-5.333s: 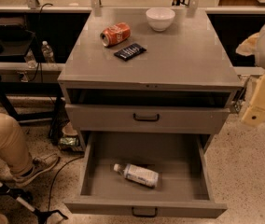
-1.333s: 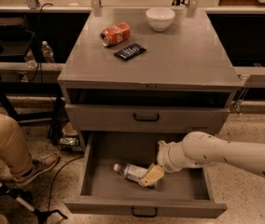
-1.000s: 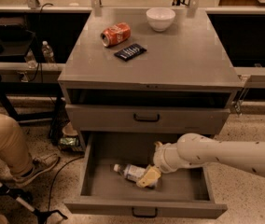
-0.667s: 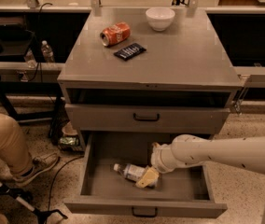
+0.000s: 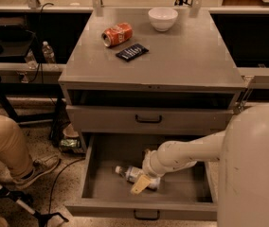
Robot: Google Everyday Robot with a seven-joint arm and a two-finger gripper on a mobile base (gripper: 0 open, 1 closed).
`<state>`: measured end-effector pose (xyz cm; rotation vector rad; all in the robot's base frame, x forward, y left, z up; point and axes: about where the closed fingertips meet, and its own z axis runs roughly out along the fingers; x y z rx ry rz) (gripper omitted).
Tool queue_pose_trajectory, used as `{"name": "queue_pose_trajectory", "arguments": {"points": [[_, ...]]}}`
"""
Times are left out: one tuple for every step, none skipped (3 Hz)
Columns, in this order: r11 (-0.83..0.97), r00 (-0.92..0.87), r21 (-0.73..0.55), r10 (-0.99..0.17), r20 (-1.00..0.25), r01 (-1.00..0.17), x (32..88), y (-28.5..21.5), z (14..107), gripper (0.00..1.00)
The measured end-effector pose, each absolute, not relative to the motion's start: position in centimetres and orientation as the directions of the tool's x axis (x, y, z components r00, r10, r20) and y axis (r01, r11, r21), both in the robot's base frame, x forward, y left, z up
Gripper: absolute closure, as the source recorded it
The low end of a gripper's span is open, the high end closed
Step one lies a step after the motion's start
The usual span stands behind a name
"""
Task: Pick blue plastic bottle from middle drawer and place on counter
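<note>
The blue plastic bottle (image 5: 129, 173) lies on its side in the open middle drawer (image 5: 139, 208), with its white cap pointing left. My white arm reaches down into the drawer from the right. The gripper (image 5: 146, 178) is right on the bottle's right end and covers part of it. The bottle rests on the drawer floor. The grey counter (image 5: 186, 56) is the cabinet top above.
On the counter are a red soda can (image 5: 116, 34), a black flat packet (image 5: 131, 52) and a white bowl (image 5: 163, 18). The shallower drawer (image 5: 148, 119) above is closed. A seated person's leg (image 5: 9, 143) is at the left. A small clear bottle (image 5: 48, 52) stands far left.
The gripper has come from outside at the right down into the drawer onto the bottle. In the last second it edged slightly left, and the arm now fills the right foreground.
</note>
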<state>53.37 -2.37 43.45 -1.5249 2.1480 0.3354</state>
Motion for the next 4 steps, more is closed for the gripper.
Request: {"name": "queue_pose_trajectory", "arguments": {"points": [[0.339,-0.258,-0.076,-0.825,-0.504,-0.938,54.0,-0.9,41.0,0.0],[0.346,-0.267,-0.07,-0.823,-0.501,-0.936,54.5,-0.5,39.2,0.0],[0.349,-0.272,-0.06,-0.818,-0.506,-0.935,54.5,-0.7,38.1,0.16],[0.343,-0.272,-0.05,-0.816,-0.51,-0.938,54.3,-1.0,37.7,0.39]]}}
